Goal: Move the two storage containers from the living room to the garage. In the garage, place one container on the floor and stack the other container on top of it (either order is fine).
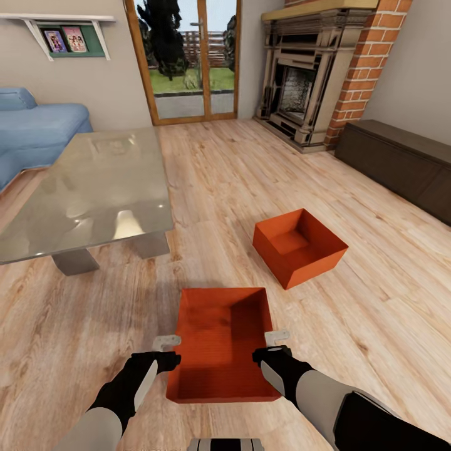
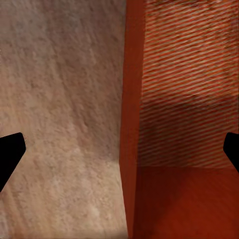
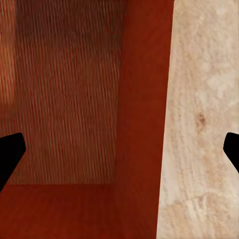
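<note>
Living room, wood plank floor [image 1: 388,313]. Near storage container [image 1: 220,341] sits on the planks right in front of the robot, open top up. Second storage container [image 1: 299,247] lies ahead and to the right, near but apart from the first, turned at an angle. Glass-topped table [image 1: 88,188] at left, brick fireplace [image 1: 300,81] and patio doors [image 1: 188,59] at the back; both containers still far from the garage.

Left gripper [image 1: 168,351] at the near container's left wall, right gripper [image 1: 275,346] at its right wall. Both wrist views show spread dark fingertips [image 2: 11,152] [image 3: 11,149] with a wall edge running between them: jaws released, straddling the rims, not yet clamped.

Handling, as a judgement: thin-walled rigid bin, empty, so likely light; flat walls should give some grip, but the walls may flex if pinched hard. Best hold looks like opposite long-side rims, one gripper each, level lift to keep it from tipping. Risk: an uneven pinch twists the bin.
</note>
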{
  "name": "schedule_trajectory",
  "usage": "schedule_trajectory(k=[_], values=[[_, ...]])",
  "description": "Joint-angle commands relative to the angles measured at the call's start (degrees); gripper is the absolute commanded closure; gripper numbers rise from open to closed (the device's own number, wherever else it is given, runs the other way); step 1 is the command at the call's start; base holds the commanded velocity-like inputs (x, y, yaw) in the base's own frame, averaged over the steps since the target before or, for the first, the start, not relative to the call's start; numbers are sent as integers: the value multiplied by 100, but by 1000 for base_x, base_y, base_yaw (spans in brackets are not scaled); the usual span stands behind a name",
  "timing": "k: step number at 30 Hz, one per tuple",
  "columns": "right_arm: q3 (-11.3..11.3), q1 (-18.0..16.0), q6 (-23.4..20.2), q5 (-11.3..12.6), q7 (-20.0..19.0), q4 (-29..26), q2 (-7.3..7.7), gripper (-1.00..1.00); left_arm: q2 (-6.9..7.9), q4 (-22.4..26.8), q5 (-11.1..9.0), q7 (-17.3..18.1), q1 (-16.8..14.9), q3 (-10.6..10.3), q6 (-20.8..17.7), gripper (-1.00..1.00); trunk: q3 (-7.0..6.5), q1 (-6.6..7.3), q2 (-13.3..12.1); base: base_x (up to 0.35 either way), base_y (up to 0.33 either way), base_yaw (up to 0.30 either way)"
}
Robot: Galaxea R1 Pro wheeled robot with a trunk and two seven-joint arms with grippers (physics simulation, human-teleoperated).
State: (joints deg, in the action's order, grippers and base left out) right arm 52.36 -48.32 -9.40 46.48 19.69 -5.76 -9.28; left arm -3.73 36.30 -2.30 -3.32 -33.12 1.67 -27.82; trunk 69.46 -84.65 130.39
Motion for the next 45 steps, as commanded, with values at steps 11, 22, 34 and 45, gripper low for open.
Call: schedule_trajectory(k=[11,22,34,45], values=[[39,-2,-30,28,32,-13,34,-100,-5,9,-25,-24,-1,17,-30,-100,4,1,2,0,0,15],[29,-2,-35,27,21,-13,48,-100,-5,9,-25,-22,-1,12,-30,-100,4,1,2,0,0,0],[12,-2,-36,37,-2,-10,58,-100,-5,9,-25,-20,-1,8,-29,-100,4,1,2,0,0,0],[11,-2,-27,40,-18,-13,136,-100,-5,9,-34,-20,-1,9,-30,-100,4,1,2,0,0,0]])
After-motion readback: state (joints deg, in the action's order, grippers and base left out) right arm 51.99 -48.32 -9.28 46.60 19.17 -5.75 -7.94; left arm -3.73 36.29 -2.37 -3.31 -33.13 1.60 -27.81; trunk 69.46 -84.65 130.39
